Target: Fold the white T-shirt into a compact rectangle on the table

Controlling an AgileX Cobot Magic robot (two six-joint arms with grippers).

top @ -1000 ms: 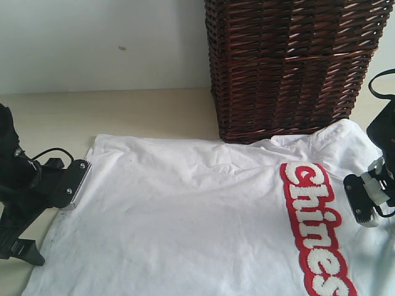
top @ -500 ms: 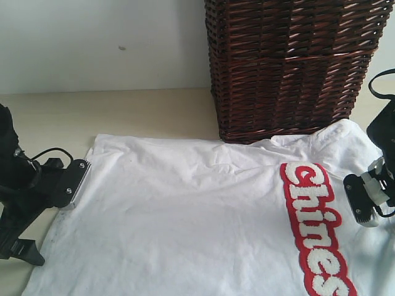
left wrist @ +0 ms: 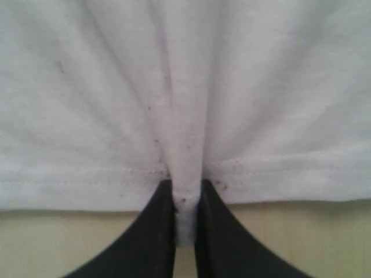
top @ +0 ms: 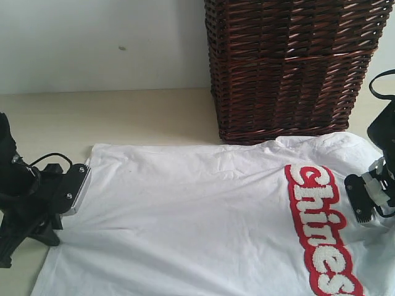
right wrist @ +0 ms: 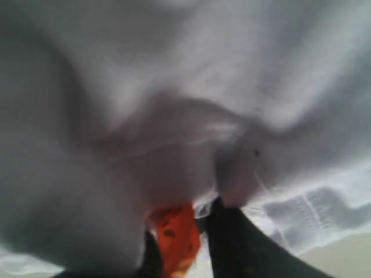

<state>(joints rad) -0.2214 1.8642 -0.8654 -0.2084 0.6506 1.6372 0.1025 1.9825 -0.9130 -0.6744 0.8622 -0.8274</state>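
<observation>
Where the left gripper (top: 78, 185) meets the cloth, its two black fingers (left wrist: 152, 237) are pressed together on a narrow ridge of the hem of the white T-shirt (top: 197, 209). Creases fan away from that pinch across the fabric (small dark flecks dot the stitching just beside the fingertips). Under and behind this gripper lies the bare pale table (top: 136, 114). From the pinched edge the shirt spreads flat over the table toward the other arm. The dark wicker basket (top: 290, 68) stands beyond the shirt's far edge, nearer the right gripper than the left; whether its base touches the cloth cannot be told. The red-edged lettering (top: 321, 228) runs across the shirt just short of the right gripper (top: 365, 198), which sits at the shirt's opposite edge. Its wrist view is blurred, yet shows white fabric bunched and an orange-red bit of the shirt clamped between two black fingers.
</observation>
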